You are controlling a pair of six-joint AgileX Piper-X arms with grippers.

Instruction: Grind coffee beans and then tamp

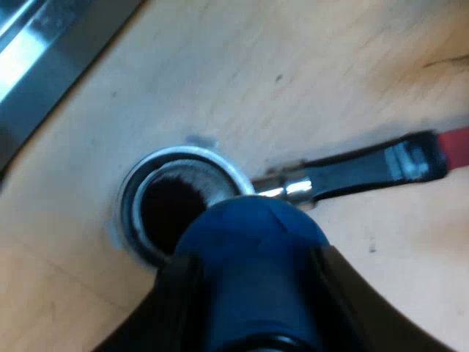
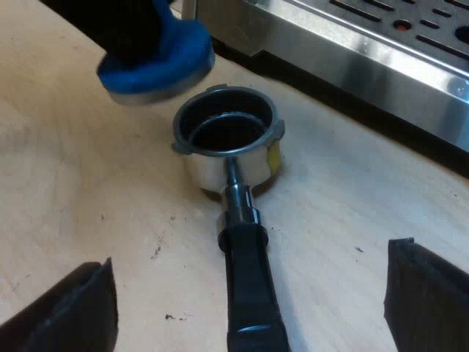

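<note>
Gripping tamper (image 1: 253, 249) in left hand (image 1: 249, 312), hovering by the holder (image 2: 220, 170). Waiting with right hand (image 2: 249, 304) open. Judging grinding done, tamping pending.

Part of holder (image 1: 168, 158) rim hidden under blue tamper (image 1: 253, 249); handle (image 2: 249, 293) end cut off in right wrist view.

This is looking like a coffee corner, perhaps in a kitchen or on a test bench; the close views are not settling which. A pale, scuffed wooden table (image 2: 73, 183) is carrying dark specks (image 2: 157, 251). A steel machine (image 2: 308, 33) with a slotted tray (image 2: 432, 40) is standing on it. A holder (image 2: 212, 165) is lying on the wood, a blue tamper (image 2: 157, 62) hanging near it.
</note>
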